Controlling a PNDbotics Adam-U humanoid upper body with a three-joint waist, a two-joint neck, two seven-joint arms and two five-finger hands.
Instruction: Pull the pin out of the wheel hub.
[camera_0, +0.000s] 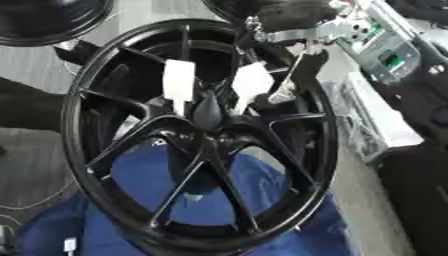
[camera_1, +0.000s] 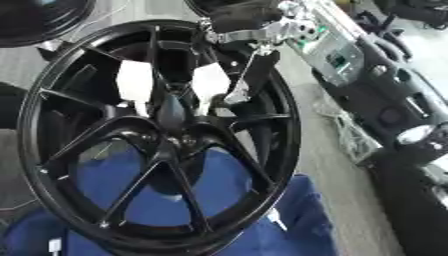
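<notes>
Wheel hub (camera_0: 206, 131): stands tilted, so you reach its centre.
Right hand (camera_1: 249, 75): over upper spokes; fingers' state, cannot tell.

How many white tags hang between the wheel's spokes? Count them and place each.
2. One white tag hangs left of the hub centre; the other white tag hangs right of it, beside the robot hand. Spokes may hide more.

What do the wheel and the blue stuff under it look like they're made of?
The wheel looks like glossy black painted metal, likely cast alloy: hard-edged spokes carry bright reflections. The blue material behind its spokes looks like soft matte cloth, since it folds and bunches.
</notes>
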